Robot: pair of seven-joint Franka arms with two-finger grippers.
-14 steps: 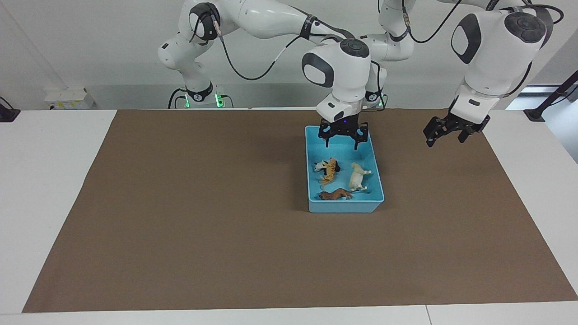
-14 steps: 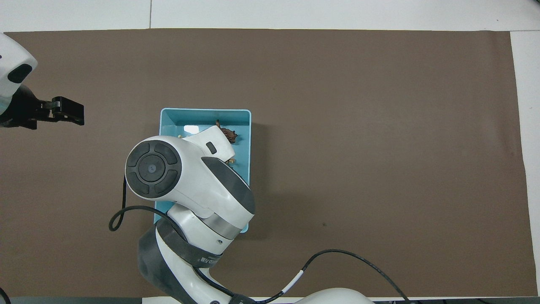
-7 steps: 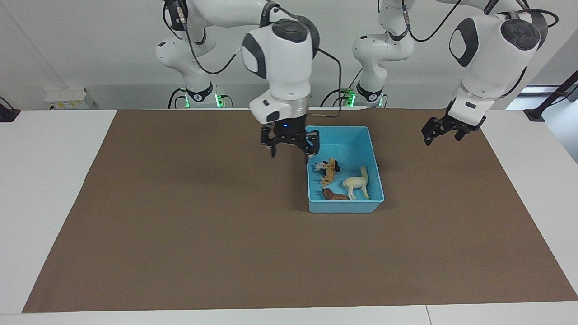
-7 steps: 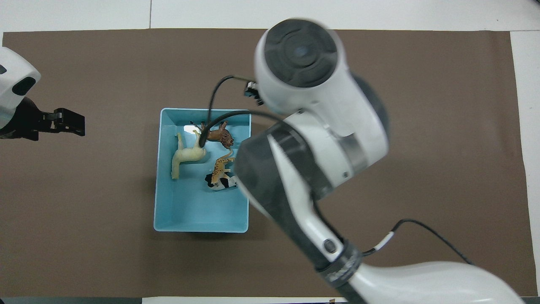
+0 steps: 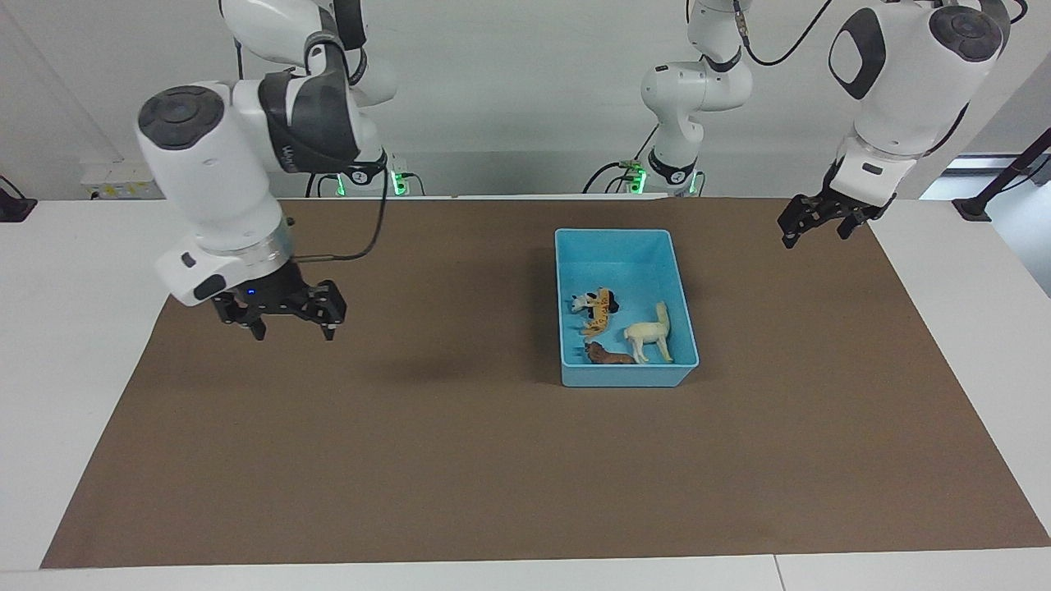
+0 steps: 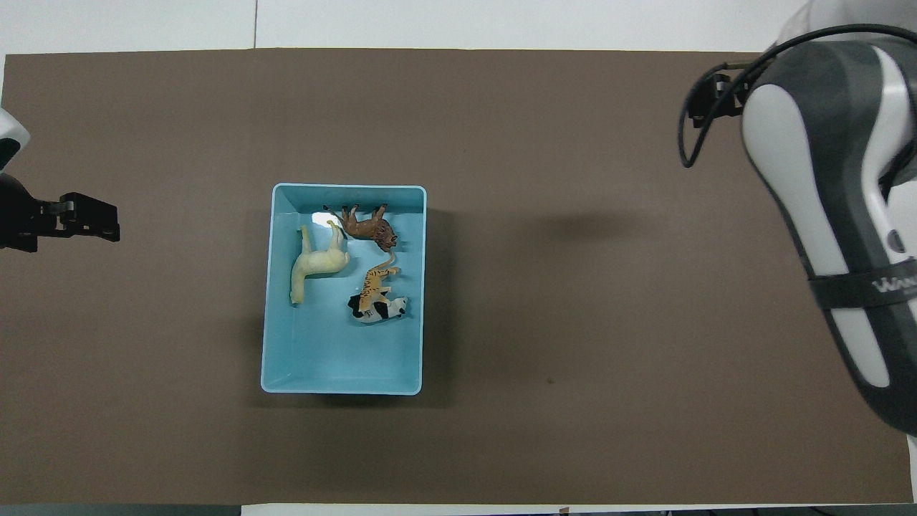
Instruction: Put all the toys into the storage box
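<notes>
The light-blue storage box (image 5: 624, 377) stands on the brown mat, toward the left arm's end of its middle; it also shows in the overhead view (image 6: 347, 188). All four toys are in it: the orange leopard (image 5: 600, 313) (image 6: 375, 284), lying against the black-and-white panda (image 5: 584, 300) (image 6: 382, 310), the cream-white horse (image 5: 649, 335) (image 6: 315, 264) and the brown lion (image 5: 608, 355) (image 6: 367, 227). My right gripper (image 5: 293, 326) is open and empty, over the mat toward the right arm's end. My left gripper (image 5: 813, 234) (image 6: 100, 218) is open and empty, over the mat's edge at the left arm's end.
The brown mat (image 5: 460, 460) covers most of the white table (image 5: 74, 345). In the overhead view the right arm's body (image 6: 845, 215) hides the mat's edge and its own gripper.
My right gripper swung from over the box to the right arm's end of the mat. The horse and lion shifted inside the box a second ago. My left gripper drew back slightly.
</notes>
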